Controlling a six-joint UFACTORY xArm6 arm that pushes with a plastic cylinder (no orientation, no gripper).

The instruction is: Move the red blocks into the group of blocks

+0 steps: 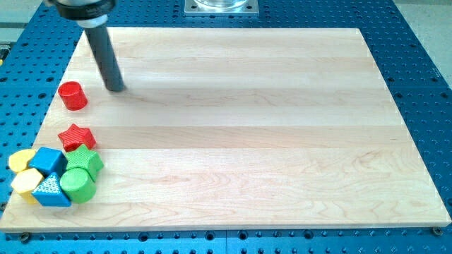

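We take the red star as landmark. Below it and toward the view's left: two yellow blocks, blue cube, blue triangular block. Directly below, touching it: green star, green cylinder. Above it, apart: red cylinder. My tip sits just right of that cylinder; the rod carries no fingers.
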